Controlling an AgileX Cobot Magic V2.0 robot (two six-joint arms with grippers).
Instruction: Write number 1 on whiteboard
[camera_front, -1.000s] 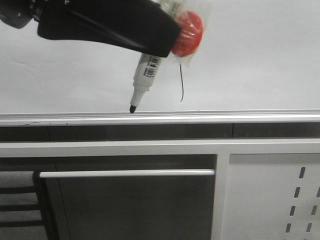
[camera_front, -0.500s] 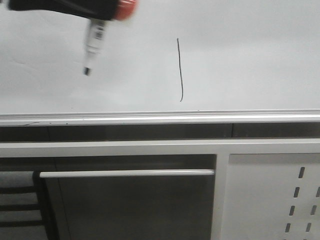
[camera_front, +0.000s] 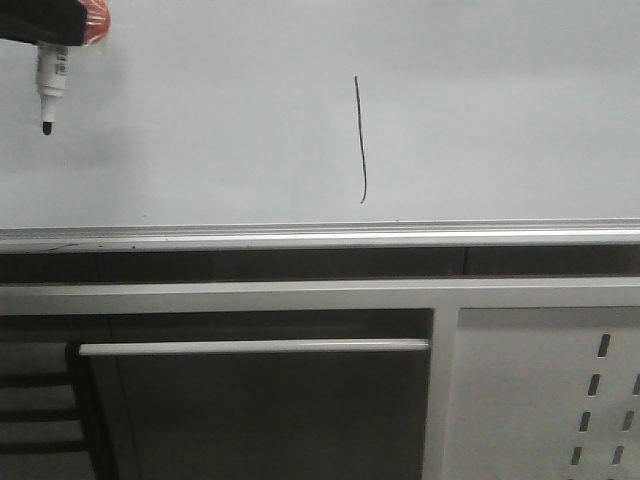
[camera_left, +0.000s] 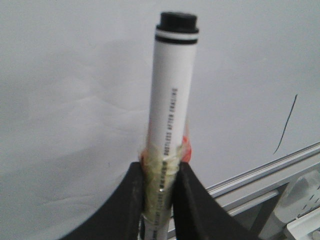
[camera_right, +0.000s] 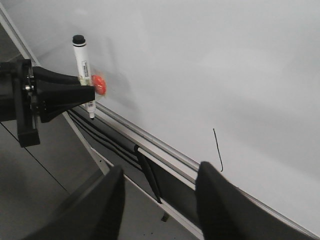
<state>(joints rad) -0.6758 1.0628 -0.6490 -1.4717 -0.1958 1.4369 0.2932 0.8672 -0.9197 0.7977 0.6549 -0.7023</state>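
Showing number 1 (camera_front: 360, 140): thin black, slightly curved stroke; whiteboard (camera_front: 500, 120) glossy.

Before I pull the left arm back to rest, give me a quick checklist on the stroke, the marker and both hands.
1. Number 1 drawn on the whiteboard: ok, one thin black vertical stroke, slightly curved at the bottom.
2. Marker tip off the board: ok, the marker hangs far left of the stroke, apart from it.
3. Grip on the marker: ok, the left hand is shut on its taped barrel.
4. Stray marks near the stroke: ok, none visible.
5. Marker cap: cannot tell, no cap is in view; the tip is bare.
6. Right hand: ok, open, holding nothing, away from the board.
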